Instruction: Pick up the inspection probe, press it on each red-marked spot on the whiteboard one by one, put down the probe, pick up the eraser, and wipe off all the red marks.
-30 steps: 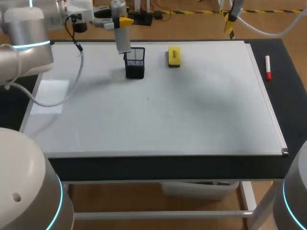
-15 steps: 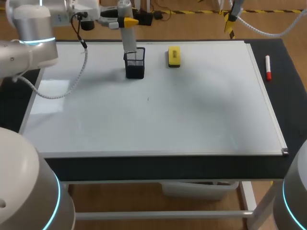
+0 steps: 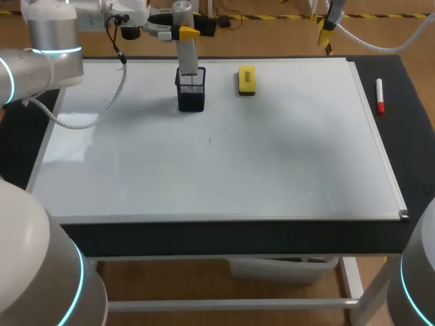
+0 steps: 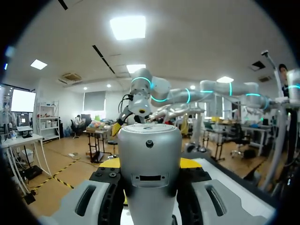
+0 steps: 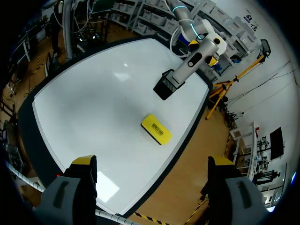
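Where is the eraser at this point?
In the head view the yellow eraser lies flat near the far edge of the whiteboard, just right of the black mesh holder, apart from it.

Bright, even overhead light; pale glare on the whiteboard (image 3: 272, 149) well left of the mesh holder (image 3: 191, 93), whose soft shadow falls left.

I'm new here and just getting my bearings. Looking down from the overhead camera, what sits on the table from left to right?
Black mesh holder → yellow eraser → red marker. The probe in the left pincer overlaps the holder, so I left it out.
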Tool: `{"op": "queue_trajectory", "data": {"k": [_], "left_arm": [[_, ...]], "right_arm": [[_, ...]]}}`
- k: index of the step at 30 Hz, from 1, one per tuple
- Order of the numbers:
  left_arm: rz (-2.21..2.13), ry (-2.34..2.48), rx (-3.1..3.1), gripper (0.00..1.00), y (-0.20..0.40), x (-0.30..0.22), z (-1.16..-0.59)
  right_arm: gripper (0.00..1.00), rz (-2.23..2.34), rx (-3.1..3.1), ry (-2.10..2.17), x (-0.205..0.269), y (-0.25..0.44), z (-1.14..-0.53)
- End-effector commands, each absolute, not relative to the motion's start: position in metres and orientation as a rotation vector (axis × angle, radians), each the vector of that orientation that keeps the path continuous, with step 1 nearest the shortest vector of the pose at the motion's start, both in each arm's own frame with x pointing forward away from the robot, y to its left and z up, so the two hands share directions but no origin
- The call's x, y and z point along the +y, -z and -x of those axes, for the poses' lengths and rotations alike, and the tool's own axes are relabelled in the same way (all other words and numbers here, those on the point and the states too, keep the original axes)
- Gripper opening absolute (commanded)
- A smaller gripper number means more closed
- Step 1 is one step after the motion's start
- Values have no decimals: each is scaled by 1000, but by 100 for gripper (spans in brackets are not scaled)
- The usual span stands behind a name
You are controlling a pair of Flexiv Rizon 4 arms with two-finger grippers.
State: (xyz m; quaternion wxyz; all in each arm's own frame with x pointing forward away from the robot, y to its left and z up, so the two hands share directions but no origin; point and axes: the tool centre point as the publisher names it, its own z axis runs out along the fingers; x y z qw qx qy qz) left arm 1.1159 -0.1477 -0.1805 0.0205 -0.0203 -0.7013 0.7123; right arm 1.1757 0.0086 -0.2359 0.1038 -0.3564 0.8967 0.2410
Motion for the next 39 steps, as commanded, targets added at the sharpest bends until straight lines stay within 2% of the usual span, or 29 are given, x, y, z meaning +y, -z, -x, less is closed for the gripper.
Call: {"op": "queue_trajectory", "data": {"k": [1,39], "left_arm": [[179,-2147,-2115,0,184,-149,-1120],[167,-2121,-2103,0,235,-156,-1123]], "right_arm": [[100,1056,2649,-705,8,235,-1177],[100,1056,2649,-705,8,235,-1177]]}}
